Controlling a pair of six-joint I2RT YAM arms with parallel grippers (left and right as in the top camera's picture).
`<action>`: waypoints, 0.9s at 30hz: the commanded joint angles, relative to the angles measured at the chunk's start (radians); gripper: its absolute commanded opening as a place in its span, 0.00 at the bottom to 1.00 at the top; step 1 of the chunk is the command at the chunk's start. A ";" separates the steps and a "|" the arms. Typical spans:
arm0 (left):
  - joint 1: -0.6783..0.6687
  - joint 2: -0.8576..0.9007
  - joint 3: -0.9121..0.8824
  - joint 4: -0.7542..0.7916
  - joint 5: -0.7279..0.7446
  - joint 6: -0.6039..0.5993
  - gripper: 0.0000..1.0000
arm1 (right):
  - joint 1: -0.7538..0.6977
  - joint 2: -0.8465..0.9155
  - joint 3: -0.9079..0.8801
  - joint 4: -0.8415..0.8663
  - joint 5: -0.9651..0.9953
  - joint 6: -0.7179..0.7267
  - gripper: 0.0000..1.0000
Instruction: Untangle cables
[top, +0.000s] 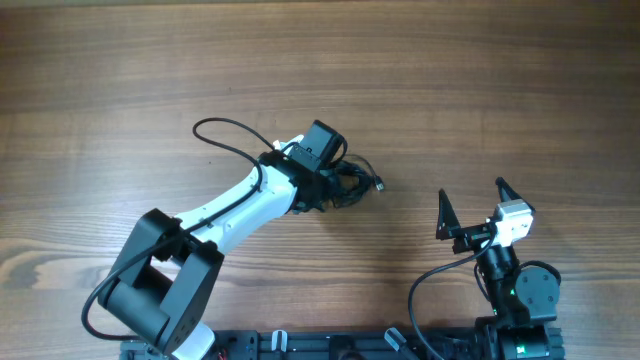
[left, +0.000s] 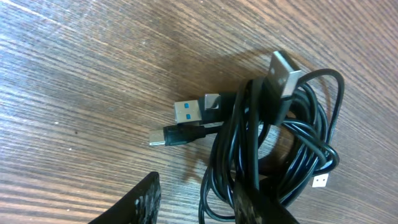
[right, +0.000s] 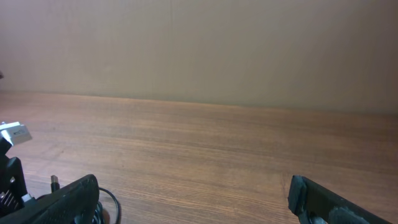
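Left pincer (left: 199, 193) spread | cables (left: 273, 143) bundled partly between fingers (left: 142, 200), against one

Left end effector (top: 338, 184) over tangled cables (top: 364, 180)

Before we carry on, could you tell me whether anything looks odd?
Only the cables: they lie in one tangled bundle by the left tool, plugs poking out at different angles. No damage shows.

Black cables (left: 245, 143), one blue-tongued silver plug (left: 188, 112), brown wood-grain table (top: 300, 60).
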 joint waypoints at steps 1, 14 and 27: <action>-0.020 0.017 -0.008 0.032 0.021 0.019 0.40 | 0.000 -0.005 0.000 0.004 0.017 -0.012 1.00; -0.132 0.017 -0.008 0.108 0.027 0.134 0.45 | 0.000 -0.005 0.000 0.004 0.017 -0.012 1.00; -0.165 0.006 0.000 0.262 0.035 0.409 0.58 | 0.000 -0.005 0.000 0.004 0.017 -0.012 1.00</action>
